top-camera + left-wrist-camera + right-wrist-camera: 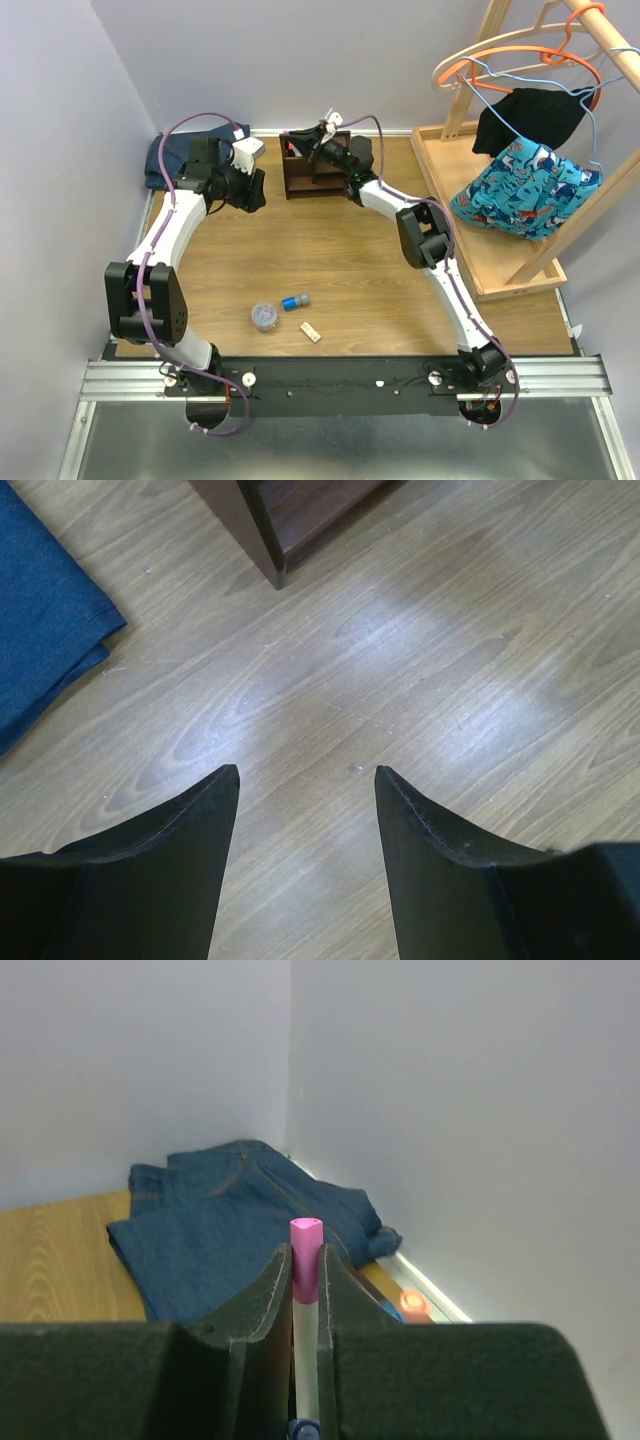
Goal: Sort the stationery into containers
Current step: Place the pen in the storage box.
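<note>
My right gripper [306, 1260] is shut on a slim white marker with a pink cap [306, 1245], held upright. In the top view the right gripper [327, 140] is over the dark brown wooden organiser [300, 178] at the back of the table. An orange cap [413, 1305] and a blue cap [305, 1428] show below the jaws. My left gripper [307, 775] is open and empty above bare table, just left of the organiser [262, 525]; in the top view it is at the back left [247, 188]. A clear round tub [265, 316], a blue-grey cylinder [295, 301] and a beige block [311, 331] lie near the front.
Folded blue jeans [168, 158] lie in the back left corner against the wall, also in the right wrist view [230, 1210] and left wrist view [40, 610]. A big light-wood tray [470, 250] with a hanger rack and hanging clothes [530, 185] stands at the right.
</note>
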Controlling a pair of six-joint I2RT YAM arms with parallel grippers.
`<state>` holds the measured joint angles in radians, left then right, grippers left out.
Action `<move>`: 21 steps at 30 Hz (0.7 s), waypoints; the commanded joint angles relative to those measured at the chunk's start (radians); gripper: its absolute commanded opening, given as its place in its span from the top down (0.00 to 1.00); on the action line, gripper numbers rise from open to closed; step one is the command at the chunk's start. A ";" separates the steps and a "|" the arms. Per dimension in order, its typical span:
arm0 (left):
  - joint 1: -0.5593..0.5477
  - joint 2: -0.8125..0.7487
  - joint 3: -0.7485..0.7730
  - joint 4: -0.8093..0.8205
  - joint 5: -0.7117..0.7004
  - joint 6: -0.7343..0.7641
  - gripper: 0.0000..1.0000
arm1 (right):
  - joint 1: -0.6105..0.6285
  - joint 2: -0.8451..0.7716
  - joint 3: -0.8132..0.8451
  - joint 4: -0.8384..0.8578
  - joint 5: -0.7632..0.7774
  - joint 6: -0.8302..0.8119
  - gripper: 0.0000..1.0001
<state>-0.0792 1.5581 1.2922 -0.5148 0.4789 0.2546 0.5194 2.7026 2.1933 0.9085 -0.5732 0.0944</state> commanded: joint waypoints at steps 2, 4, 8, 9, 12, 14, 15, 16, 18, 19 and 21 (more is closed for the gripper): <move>-0.004 -0.052 -0.016 0.019 -0.005 -0.003 0.34 | -0.001 -0.101 -0.171 0.027 0.018 -0.071 0.91; -0.004 -0.059 -0.025 0.028 -0.003 -0.005 0.34 | 0.001 -0.132 -0.201 0.029 0.018 -0.079 0.91; -0.004 -0.078 -0.044 0.042 0.006 -0.015 0.34 | -0.001 -0.176 -0.247 0.017 0.025 -0.085 0.89; -0.004 -0.082 -0.051 0.050 0.012 -0.017 0.34 | -0.001 -0.185 -0.263 0.010 0.027 -0.085 0.85; -0.001 -0.104 -0.062 0.061 0.026 -0.021 0.34 | 0.001 -0.239 -0.311 0.003 0.044 -0.123 0.66; 0.007 -0.121 -0.067 0.070 0.044 -0.023 0.34 | 0.001 -0.293 -0.360 -0.011 0.047 -0.137 0.58; 0.016 -0.127 -0.076 0.082 0.049 -0.028 0.34 | 0.002 -0.314 -0.374 -0.017 0.049 -0.146 0.56; 0.021 -0.138 -0.079 0.088 0.052 -0.028 0.34 | 0.004 -0.332 -0.392 -0.035 0.050 -0.151 0.54; 0.025 -0.148 -0.088 0.107 0.055 -0.026 0.34 | 0.007 -0.386 -0.405 -0.054 0.056 -0.162 0.52; 0.029 -0.161 -0.094 0.111 0.059 -0.017 0.34 | 0.007 -0.403 -0.409 -0.075 0.058 -0.165 0.51; 0.029 -0.168 -0.097 0.113 0.093 0.000 0.33 | 0.011 -0.449 -0.412 -0.098 0.072 -0.167 0.50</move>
<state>-0.0601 1.4380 1.2148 -0.4454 0.5030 0.2386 0.5171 2.3775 1.7920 0.8543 -0.5388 -0.0387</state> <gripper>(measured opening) 0.661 0.490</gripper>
